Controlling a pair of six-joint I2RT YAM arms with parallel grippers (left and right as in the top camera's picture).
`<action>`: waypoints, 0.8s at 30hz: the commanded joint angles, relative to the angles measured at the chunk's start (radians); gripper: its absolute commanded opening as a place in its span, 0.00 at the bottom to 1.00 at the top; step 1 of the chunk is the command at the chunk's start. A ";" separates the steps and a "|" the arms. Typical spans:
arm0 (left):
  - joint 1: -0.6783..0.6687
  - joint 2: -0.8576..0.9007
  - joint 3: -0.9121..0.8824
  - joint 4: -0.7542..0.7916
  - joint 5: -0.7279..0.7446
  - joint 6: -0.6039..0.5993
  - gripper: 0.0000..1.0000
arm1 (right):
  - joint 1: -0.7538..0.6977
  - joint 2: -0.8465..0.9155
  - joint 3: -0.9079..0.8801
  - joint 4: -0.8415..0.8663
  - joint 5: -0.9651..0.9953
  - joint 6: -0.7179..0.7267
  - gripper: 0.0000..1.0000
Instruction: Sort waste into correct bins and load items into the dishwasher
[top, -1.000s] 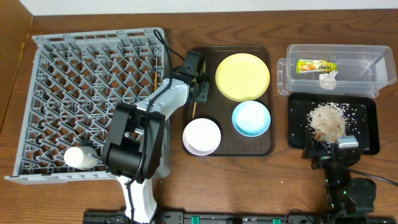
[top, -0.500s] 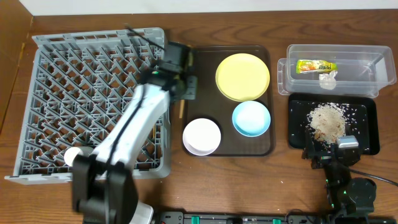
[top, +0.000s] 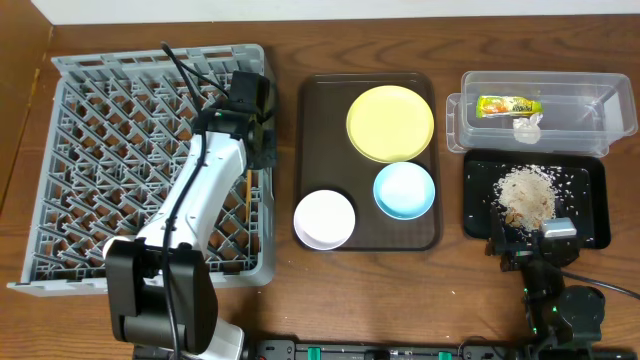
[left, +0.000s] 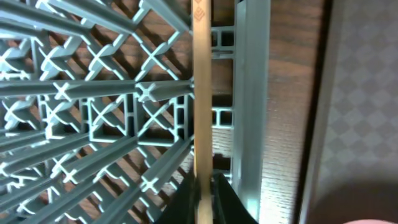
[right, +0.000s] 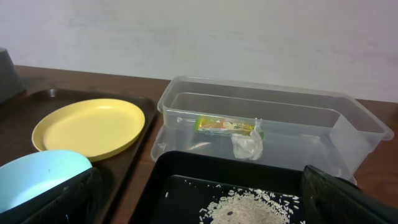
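Left wrist view: a chopstick (left: 201, 93) runs from 6 to 12 o'clock, pinched at its lower end by the left gripper (left: 202, 190). It hangs over the rack (left: 93, 118), just inside its 3 o'clock wall. Overhead, the serving tray (top: 325, 130) lies at the rack's 3 o'clock on the counter (top: 400, 300). The right gripper (right: 205, 208) is spread wide at the black tray's (right: 180, 180) 6 o'clock edge.
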 joint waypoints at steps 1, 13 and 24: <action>-0.008 -0.008 -0.002 0.001 0.027 0.010 0.56 | -0.007 -0.005 -0.004 0.000 -0.001 -0.012 0.99; -0.264 -0.008 0.008 0.137 0.286 -0.042 0.60 | -0.007 -0.005 -0.004 0.000 -0.001 -0.012 0.99; -0.374 0.190 0.006 0.222 0.547 -0.065 0.55 | -0.007 -0.005 -0.004 0.000 -0.001 -0.012 0.99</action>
